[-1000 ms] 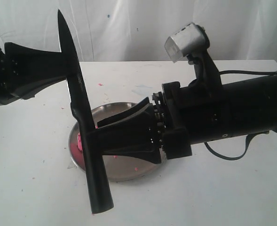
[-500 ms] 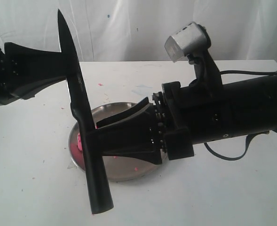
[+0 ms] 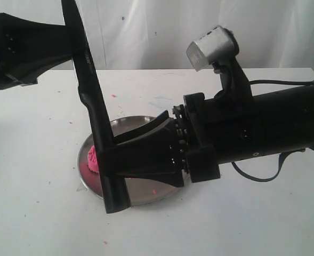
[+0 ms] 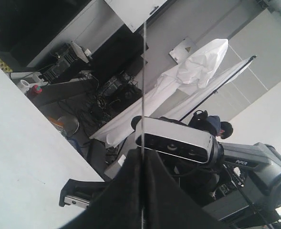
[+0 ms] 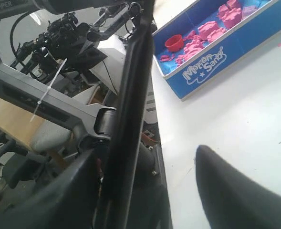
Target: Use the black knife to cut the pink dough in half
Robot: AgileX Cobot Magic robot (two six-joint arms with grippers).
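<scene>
The black knife (image 3: 95,117) hangs steeply tilted, tip up, with its handle end low over the front of the steel plate (image 3: 146,191). My left gripper (image 3: 74,50) is shut on the blade near the top left; in the left wrist view the blade (image 4: 143,71) shows edge-on between the closed fingers of the left gripper (image 4: 143,160). My right gripper (image 3: 107,152) stands open around the handle, its fingers apart. In the right wrist view the knife (image 5: 130,95) lies close to one finger of the right gripper (image 5: 145,162). The pink dough (image 3: 93,159) sits as a lump on the plate's left side, partly hidden behind the knife.
Tiny pink crumbs dot the white table (image 3: 39,160) and the plate. A blue sand box (image 5: 216,43) with pink sand and a red cup shows in the right wrist view. A white cloth backdrop hangs behind the table.
My left gripper has risen with the knife, lifting the handle end off its lower position and uncovering more of the pink dough. The right arm has not moved.
</scene>
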